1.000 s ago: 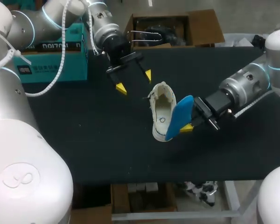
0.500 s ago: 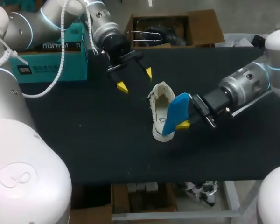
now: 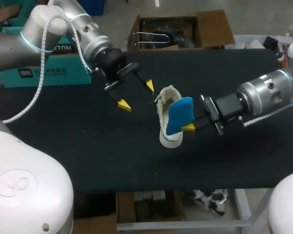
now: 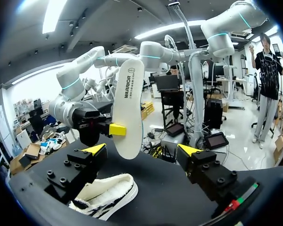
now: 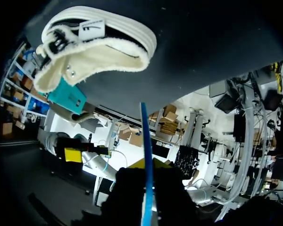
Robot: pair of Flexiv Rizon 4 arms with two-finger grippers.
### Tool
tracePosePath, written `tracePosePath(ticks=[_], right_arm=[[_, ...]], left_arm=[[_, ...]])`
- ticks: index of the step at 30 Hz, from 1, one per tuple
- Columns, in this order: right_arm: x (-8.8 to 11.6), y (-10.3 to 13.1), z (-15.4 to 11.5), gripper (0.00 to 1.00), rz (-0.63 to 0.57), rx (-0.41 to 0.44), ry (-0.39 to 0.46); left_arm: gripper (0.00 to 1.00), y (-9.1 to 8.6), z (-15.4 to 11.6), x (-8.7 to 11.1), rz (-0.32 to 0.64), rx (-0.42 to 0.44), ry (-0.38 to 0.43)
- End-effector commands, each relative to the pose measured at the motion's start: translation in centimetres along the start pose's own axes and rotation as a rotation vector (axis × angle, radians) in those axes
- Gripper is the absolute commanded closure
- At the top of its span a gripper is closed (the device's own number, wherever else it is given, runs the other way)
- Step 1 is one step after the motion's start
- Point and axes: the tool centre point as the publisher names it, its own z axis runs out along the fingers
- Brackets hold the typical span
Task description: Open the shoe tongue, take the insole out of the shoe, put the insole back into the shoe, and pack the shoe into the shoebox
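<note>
Head view: right end effector (image 3: 187,126) clamps insole (image 3: 178,114), seemingly above shoe (image 3: 168,139); left end effector (image 3: 136,95) spread apart.

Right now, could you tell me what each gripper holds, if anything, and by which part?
The right gripper pinches the blue insole by its side edge; the left gripper holds nothing.

Black counter (image 3: 112,161): white shoe (image 3: 169,140) lies on it near the middle, teal shoebox (image 3: 44,75) at far-left edge.

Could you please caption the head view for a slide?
Right gripper holds the blue insole over the white shoe; left gripper hovers open.
</note>
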Motion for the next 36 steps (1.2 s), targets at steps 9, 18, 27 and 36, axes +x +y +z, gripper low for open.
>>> tracePosePath(ticks=[9, 18, 27, 36], right_arm=[[0.4, 2.0, -1.7, 1.0, -0.021, 0.005, 0.072], [1.4, 3.6, -1.8, 1.0, -0.038, -0.001, 0.131], [2.3, 3.2, -1.4, 1.0, -0.037, -0.043, 0.159], [2.2, 3.4, -0.5, 1.0, -0.07, -0.081, 0.281]], left_arm=[[0.0, -1.7, 1.7, 1.6, -0.034, -0.233, -0.423], [0.0, -1.2, 2.4, 1.2, -0.06, -0.27, -0.531], [0.0, 1.2, 4.8, -0.5, -0.13, -0.312, -0.761], [0.0, 1.2, 4.8, -0.5, -0.13, -0.312, -0.761]])
